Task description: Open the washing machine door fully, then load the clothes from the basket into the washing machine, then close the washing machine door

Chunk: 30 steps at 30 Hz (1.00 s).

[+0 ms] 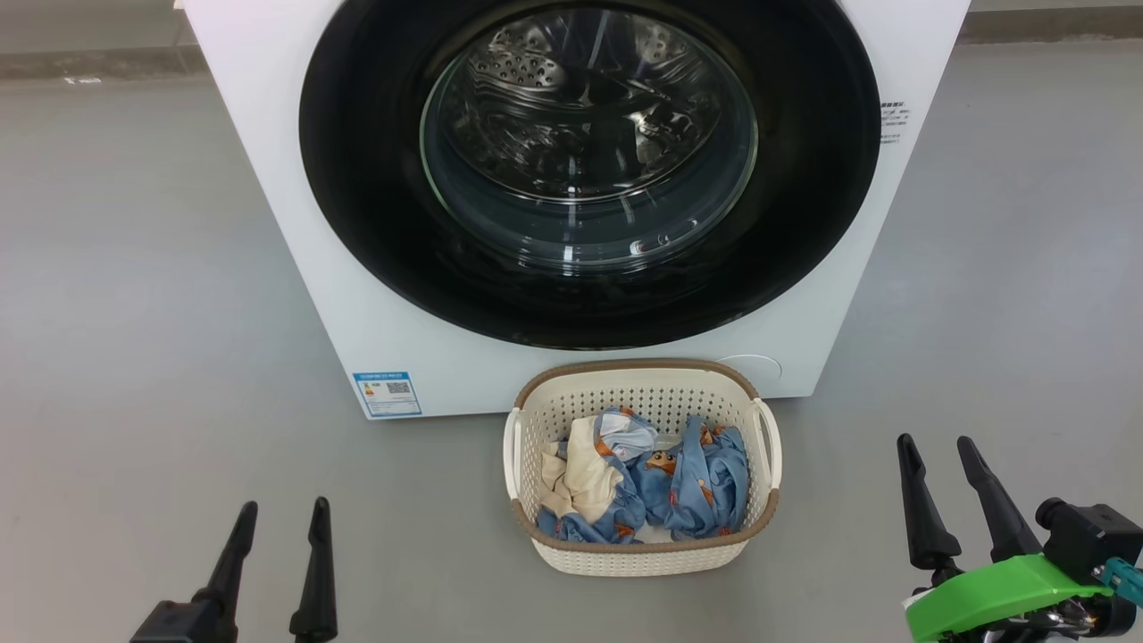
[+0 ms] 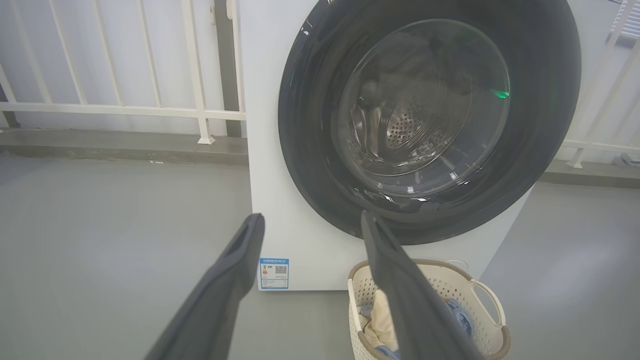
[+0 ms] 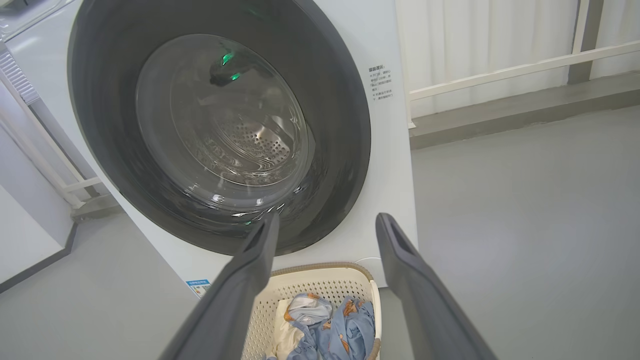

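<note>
Left gripper [image 1: 285, 503] and right gripper [image 1: 936, 439] hover spread, empty. Beyond, between them, the basket [image 1: 636, 368] holds the clothes [image 1: 696, 482], just before the washer [image 1: 429, 375]. Its door [image 1: 804, 179] is shut; swung open, it may clip the close basket.

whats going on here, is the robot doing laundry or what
A two-armed robot faces a white washing machine whose round door is shut. A basket sits on the floor right in front of it, holding blue and cream clothes. The left tool and right tool are open and empty, one on each side of the basket, touching nothing. No loading has started yet.
</note>
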### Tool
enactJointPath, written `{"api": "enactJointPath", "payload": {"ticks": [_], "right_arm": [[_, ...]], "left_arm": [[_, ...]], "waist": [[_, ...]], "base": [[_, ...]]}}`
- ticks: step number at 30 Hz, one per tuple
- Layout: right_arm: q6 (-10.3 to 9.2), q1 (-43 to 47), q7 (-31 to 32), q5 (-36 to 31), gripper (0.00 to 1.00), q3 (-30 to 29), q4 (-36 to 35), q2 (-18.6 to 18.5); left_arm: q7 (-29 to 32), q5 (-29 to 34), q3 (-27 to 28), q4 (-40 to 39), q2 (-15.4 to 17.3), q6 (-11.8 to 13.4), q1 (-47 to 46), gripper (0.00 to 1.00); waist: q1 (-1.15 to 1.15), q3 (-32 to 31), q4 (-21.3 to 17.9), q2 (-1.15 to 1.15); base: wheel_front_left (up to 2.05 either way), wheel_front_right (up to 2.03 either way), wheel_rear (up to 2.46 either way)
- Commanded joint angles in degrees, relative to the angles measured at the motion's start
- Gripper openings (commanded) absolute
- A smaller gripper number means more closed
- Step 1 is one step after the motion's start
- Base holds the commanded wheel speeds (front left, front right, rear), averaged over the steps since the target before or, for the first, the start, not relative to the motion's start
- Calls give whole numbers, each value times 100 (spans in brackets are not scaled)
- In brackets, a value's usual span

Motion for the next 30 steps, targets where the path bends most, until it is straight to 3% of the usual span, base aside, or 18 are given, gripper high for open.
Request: {"api": "enactJointPath", "payload": {"ticks": [1,21,30], "right_arm": [[33,-83,-71,-60,100,84,-105,-50],[33,-42,-71,-42,100,71,-58,-37],[33,-20,-71,-50,100,77,-36,-45]], "left_arm": [[-61,-32,190,-72,34,2,-210,100],[-61,234,369,188,1,21,-278,100],[-61,414,383,235,-49,22,-306,100]], "waist": [[0,-8,-1,0],[0,-39,-2,0],[0,-8,-13,0]], "base": [[0,0,0],[2,2,-3],[59,59,-117]]}}
